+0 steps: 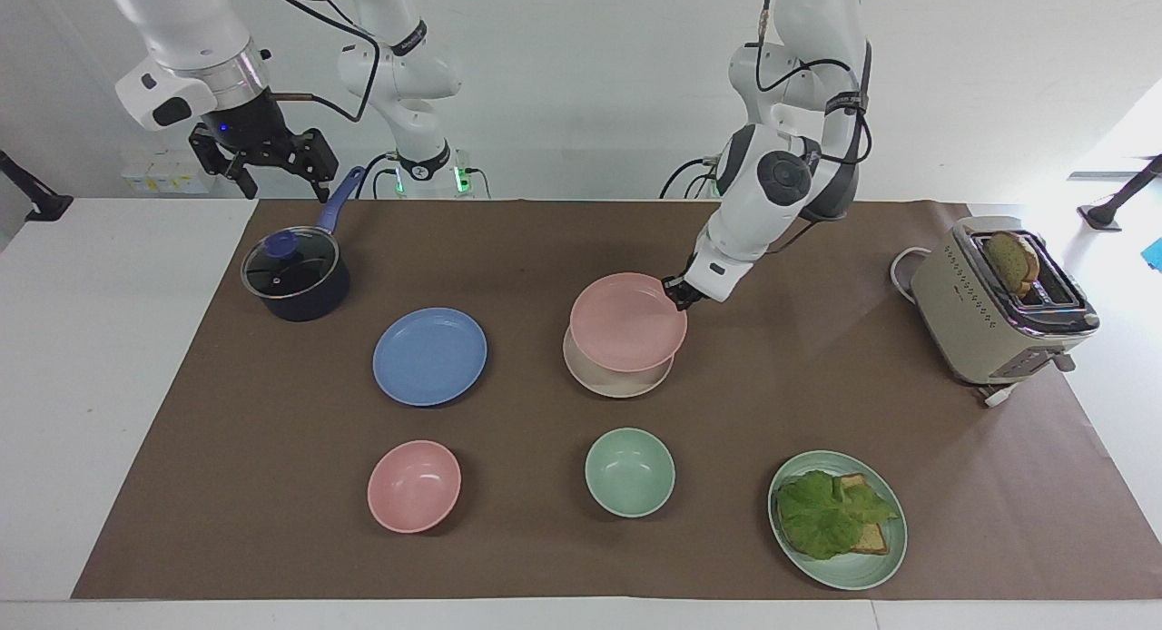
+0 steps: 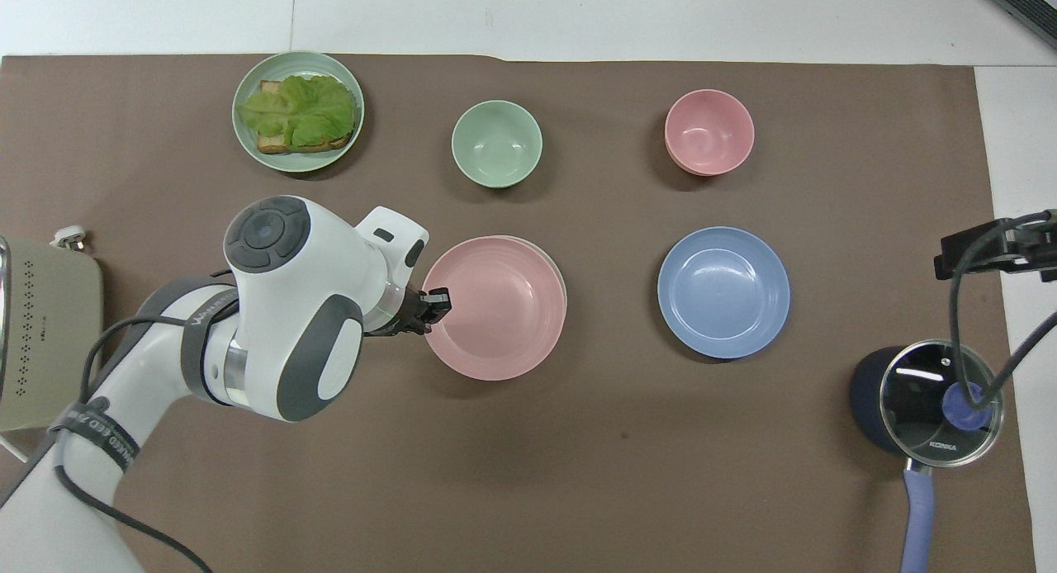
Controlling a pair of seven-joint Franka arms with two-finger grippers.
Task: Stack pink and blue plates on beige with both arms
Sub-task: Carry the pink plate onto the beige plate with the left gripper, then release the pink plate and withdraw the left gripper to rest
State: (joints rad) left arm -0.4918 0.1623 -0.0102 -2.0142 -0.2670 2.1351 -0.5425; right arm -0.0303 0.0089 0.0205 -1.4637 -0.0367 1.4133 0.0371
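While my left fingers (image 1: pixel 679 292) pinched the pink plate's (image 1: pixel 626 321) rim, it hung just above the beige plate (image 1: pixel 617 382) | blue plate (image 1: pixel 429 355) on the table | right fingers (image 1: pixel 263 167) spread over the pot (image 1: pixel 295 276).

Held plate (image 1: pixel 626 321) over middle plate (image 1: pixel 617 380); third plate (image 1: pixel 429 355) beside

The pink plate (image 1: pixel 626 321) covers most of the beige plate (image 1: pixel 617 382); only a thin edge of the beige plate shows under it. In the overhead view, the left arm hides the table beside the pink plate, and the picture's edge cuts off the toaster (image 2: pixel 45 329). The right gripper (image 2: pixel 995 247) is also cut by the edge there, well apart from the pink plate, but its fingers can be seen.
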